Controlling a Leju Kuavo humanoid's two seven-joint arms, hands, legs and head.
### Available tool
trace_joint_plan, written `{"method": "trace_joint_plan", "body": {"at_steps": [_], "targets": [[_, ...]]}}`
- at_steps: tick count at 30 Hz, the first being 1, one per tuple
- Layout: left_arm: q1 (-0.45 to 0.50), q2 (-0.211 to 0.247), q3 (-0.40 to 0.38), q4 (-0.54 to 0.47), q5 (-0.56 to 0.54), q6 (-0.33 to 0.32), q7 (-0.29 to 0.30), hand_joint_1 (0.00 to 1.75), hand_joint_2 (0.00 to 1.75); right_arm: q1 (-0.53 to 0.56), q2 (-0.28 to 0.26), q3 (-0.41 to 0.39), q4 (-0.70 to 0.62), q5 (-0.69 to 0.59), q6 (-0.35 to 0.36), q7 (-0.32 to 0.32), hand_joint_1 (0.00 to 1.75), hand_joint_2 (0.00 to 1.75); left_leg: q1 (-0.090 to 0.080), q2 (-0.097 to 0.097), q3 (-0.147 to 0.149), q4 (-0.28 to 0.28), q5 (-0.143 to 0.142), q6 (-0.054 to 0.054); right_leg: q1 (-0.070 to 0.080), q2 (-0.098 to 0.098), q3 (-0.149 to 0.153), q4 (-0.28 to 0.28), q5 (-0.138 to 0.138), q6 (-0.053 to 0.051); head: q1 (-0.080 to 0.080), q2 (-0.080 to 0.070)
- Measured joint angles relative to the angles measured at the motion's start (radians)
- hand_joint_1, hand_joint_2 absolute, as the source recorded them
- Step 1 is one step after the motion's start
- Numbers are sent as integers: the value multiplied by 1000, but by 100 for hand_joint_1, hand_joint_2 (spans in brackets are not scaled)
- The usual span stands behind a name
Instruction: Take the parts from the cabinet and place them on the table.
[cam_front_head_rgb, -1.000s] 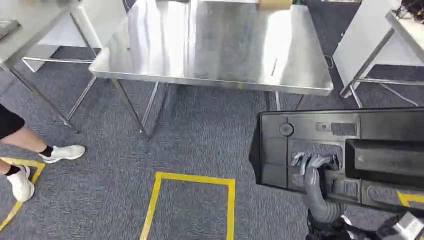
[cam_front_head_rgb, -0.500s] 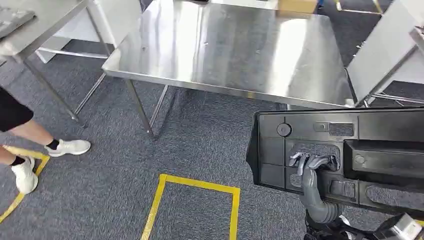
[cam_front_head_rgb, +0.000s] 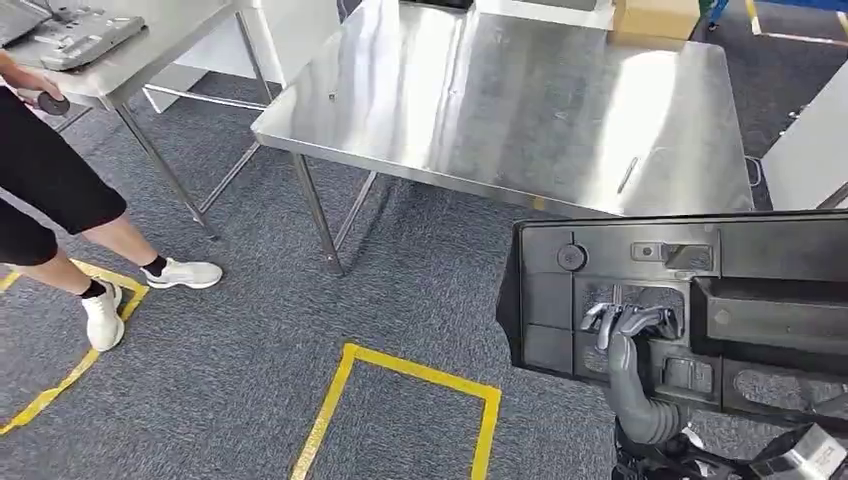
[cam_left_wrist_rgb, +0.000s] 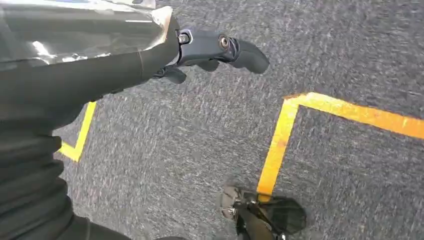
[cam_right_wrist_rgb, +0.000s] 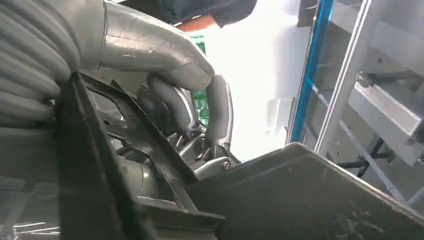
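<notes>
My right hand (cam_front_head_rgb: 628, 322) has its grey fingers (cam_front_head_rgb: 600, 318) hooked over an inner rib of the large black moulded plastic panel (cam_front_head_rgb: 700, 300), clamped on it; from the wrist I see them curled into the panel's recess (cam_right_wrist_rgb: 195, 107). The panel hangs upright in front of my body, above the grey carpet floor (cam_front_head_rgb: 250, 380), off to my right, near the front edge of the stainless steel counter (cam_front_head_rgb: 520, 100) but apart from it. My left hand (cam_left_wrist_rgb: 220, 47) hangs over the carpet, dark fingers bent with nothing in them. Yellow floor tape (cam_front_head_rgb: 400, 375) marks a box below. A person in black shorts (cam_front_head_rgb: 50, 190) stands at the left beside a second steel counter (cam_front_head_rgb: 150, 50).
</notes>
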Motion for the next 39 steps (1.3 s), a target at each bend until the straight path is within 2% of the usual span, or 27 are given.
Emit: {"method": "trace_joint_plan", "body": {"at_steps": [1,2,3,4,5,6,7,8,9,10,11,14,16,18,20,21,36,39], "targets": [[0,0,0,0,0,0,0,0,175,0,0,0,0,0,0,0,175,175,2,8,-47,94,-44,-3,2,-11,0,0,-2,-3,2,0],[0,-1,0,0,0,0,0,0,175,0,0,0,0,0,0,0,175,175,2,9,-85,168,-71,-5,4,-22,0,0,-2,-4,0,0],[1,-2,-1,0,0,0,0,0,175,0,0,0,0,0,0,0,175,175,3,10,-107,206,-73,-7,4,-33,1,0,-4,-4,1,0],[1,-2,-1,0,0,0,0,0,175,0,0,0,0,0,0,0,175,175,3,12,-101,192,-53,-7,4,-43,2,0,-5,-5,1,0],[1,-2,-1,0,0,0,0,0,175,0,0,0,0,0,0,0,175,175,3,17,-73,137,-18,-6,4,-53,5,1,-7,-6,0,0],[1,-1,-1,0,0,0,0,0,175,0,0,0,0,0,0,0,175,175,4,28,-21,38,30,-4,3,-63,9,1,-11,-3,1,0],[0,0,-1,0,0,0,0,0,175,0,0,0,0,0,0,0,175,175,3,53,34,-56,65,-1,3,-66,15,1,-16,3,-1,0],[-2,0,-2,0,0,0,0,0,175,0,0,0,0,0,0,0,175,175,2,69,60,-100,54,2,12,-69,16,3,-22,12,0,0],[-2,-2,-2,0,0,0,0,0,175,-3,0,0,0,2,0,0,175,175,1,56,61,-103,58,10,20,-76,9,4,-27,16,3,0],[-1,-3,-2,0,0,0,-1,0,175,-3,0,1,0,5,0,0,175,175,3,54,63,-105,63,12,24,-78,10,6,-34,11,8,0],[-2,-3,-2,0,0,0,-1,0,175,-3,0,1,0,6,0,0,175,175,2,54,62,-105,62,11,24,-78,12,5,-32,-5,10,0],[-1,-3,-3,0,0,-1,-3,0,175,-1,0,2,0,8,-4,0,175,175,-3,51,62,-105,59,16,22,-78,17,-4,-29,-4,10,0],[-2,-3,-4,0,-2,-2,-8,0,175,0,1,2,0,9,-4,0,175,175,-5,51,62,-105,57,20,22,-78,18,-7,-27,-3,9,0],[-2,-4,-5,0,-3,-2,-8,0,175,1,1,2,0,9,-4,0,175,175,-8,51,62,-104,56,22,23,-78,18,-8,-24,3,9,0],[-2,-4,-5,0,-5,-2,-8,0,175,3,1,2,0,10,-4,0,175,175,-12,51,62,-104,55,28,22,-78,18,-9,-25,21,9,0],[-2,-3,-5,0,-5,-2,-8,0,175,4,1,2,0,10,-4,0,175,175,-13,51,62,-104,55,28,21,-78,18,-9,-25,23,8,0],[-2,-2,-5,0,-5,-3,-3,0,175,8,8,2,0,12,0,4,175,175,-14,52,63,-102,53,32,20,-78,19,-10,-23,26,8,0],[-1,-1,-5,0,-5,-4,-2,0,175,8,11,2,0,13,0,5,175,175,-18,51,62,-102,50,38,16,-79,21,-11,-24,32,8,0]]}}
